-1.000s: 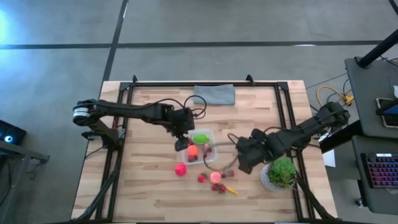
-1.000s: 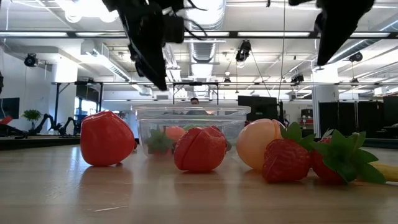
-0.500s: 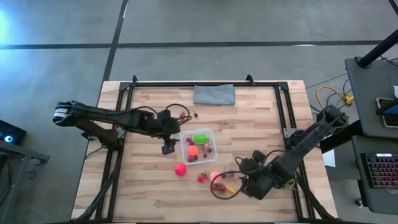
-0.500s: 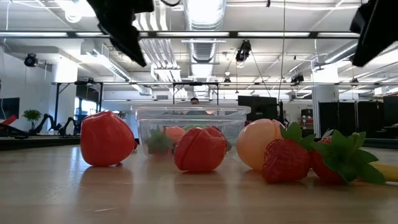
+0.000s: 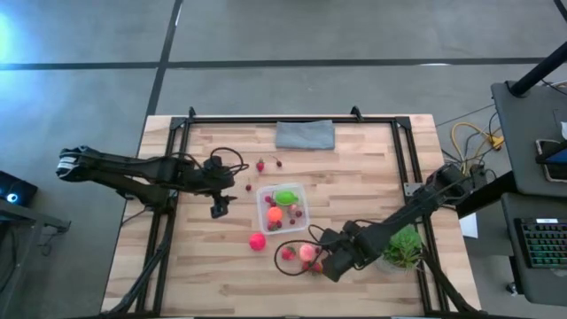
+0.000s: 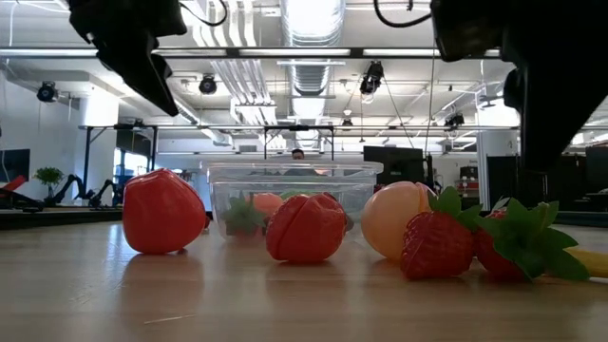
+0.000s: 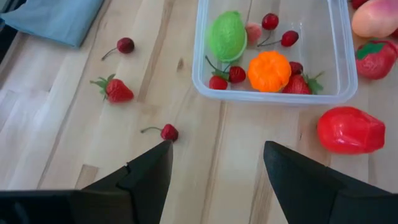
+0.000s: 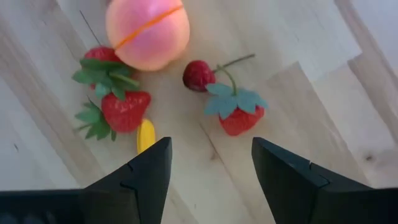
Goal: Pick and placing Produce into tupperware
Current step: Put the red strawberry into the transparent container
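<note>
Two arms over table (image 5: 372, 177). Left arm stretched low from left edge, left gripper (image 5: 219, 206) hanging left of tupperware (image 5: 283, 207), fingers (image 7: 143, 171) apart, nothing between them. Right arm reaches in from right side, bent down past plant (image 5: 403, 246); right gripper (image 5: 330, 263) just beside peach ball (image 5: 306, 252) and strawberries (image 8: 124, 109), fingers apart, empty. Tupperware mid-table holds green (image 7: 226, 36) and orange (image 7: 269, 70) pieces plus cherries (pink ball (image 5: 257, 241) sits loose near it).
</note>
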